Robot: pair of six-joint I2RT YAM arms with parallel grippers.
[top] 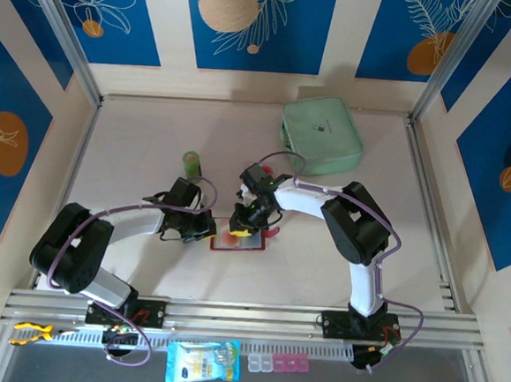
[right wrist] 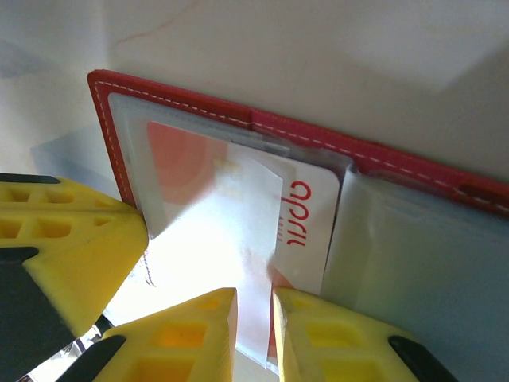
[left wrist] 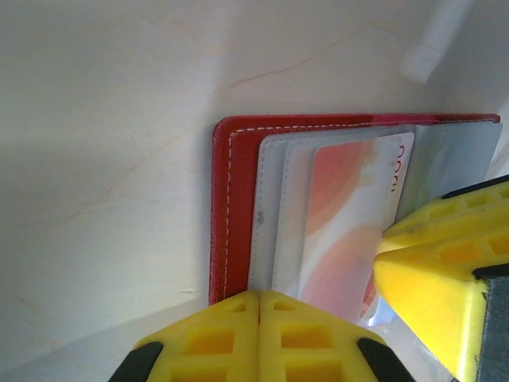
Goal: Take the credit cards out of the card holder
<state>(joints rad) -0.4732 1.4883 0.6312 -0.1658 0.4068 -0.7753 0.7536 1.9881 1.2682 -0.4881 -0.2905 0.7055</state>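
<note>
Right end effector (right wrist: 253,318), part open at near edge of pink-and-white card (right wrist: 306,215), whose long axis runs straight from it into clear sleeve of open red holder (right wrist: 382,155) flat on surface (left wrist: 119,119); left end effector (left wrist: 259,318), clenched empty, bears on holder's edge alongside.

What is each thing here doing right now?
card holder: lying open.
credit card: partly tucked in a clear sleeve.
left gripper: shut, tips at the card holder's edge.
right gripper: part open at the clear sleeve.
green pouch: closed.
green bottle: upright.
</note>
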